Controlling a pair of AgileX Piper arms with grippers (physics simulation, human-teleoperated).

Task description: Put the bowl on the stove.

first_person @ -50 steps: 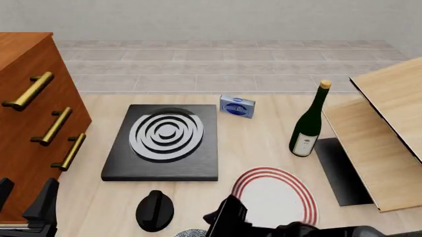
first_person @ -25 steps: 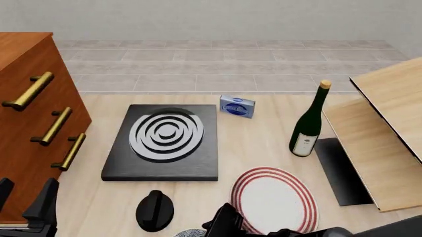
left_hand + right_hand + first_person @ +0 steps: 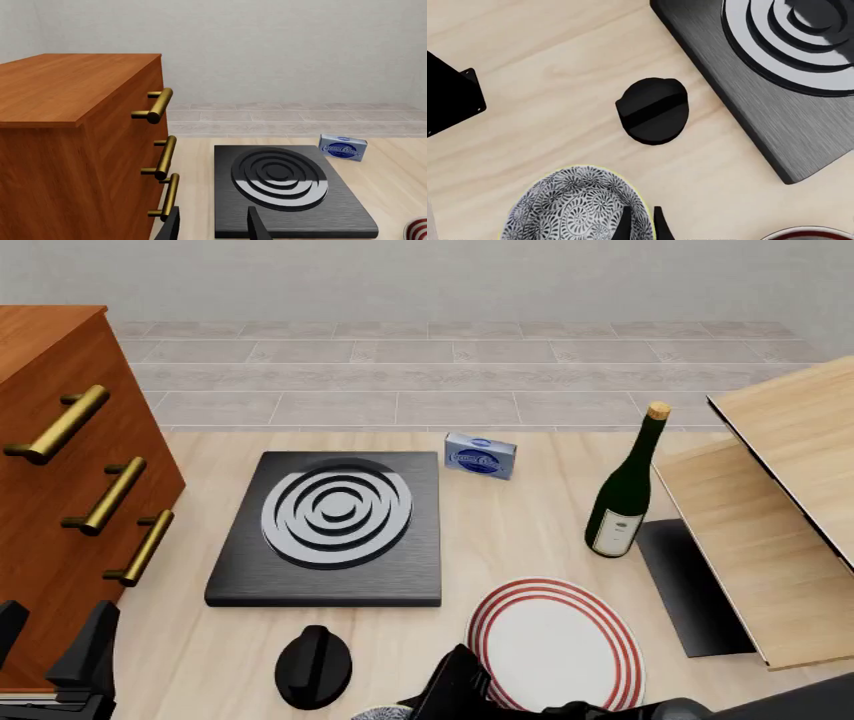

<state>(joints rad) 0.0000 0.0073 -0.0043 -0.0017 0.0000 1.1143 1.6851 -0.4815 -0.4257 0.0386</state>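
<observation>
The bowl [image 3: 577, 207], patterned black and white inside, lies on the table close to the near edge; the front view shows only a sliver of the bowl [image 3: 379, 712]. My right gripper [image 3: 642, 227] has its two fingers close together across the bowl's rim, one inside and one outside. In the front view the right gripper [image 3: 454, 688] is low, left of the plate. The stove [image 3: 327, 530], a black slab with silver rings, lies farther back and is bare on top. Low at the left, my left gripper [image 3: 212, 227] stands open, holding nothing, in front of the stove [image 3: 287, 192].
A black round knob [image 3: 314, 667] lies between bowl and stove. A red-rimmed plate [image 3: 554, 645] is right of the bowl. A wine bottle [image 3: 625, 490] and blue box [image 3: 481, 456] stand farther back. A wooden drawer cabinet [image 3: 67, 490] is left, wooden panels [image 3: 774, 510] right.
My right gripper has dropped lower and toward the near edge, uncovering more of the plate. The left arm, stove and other things have not moved.
</observation>
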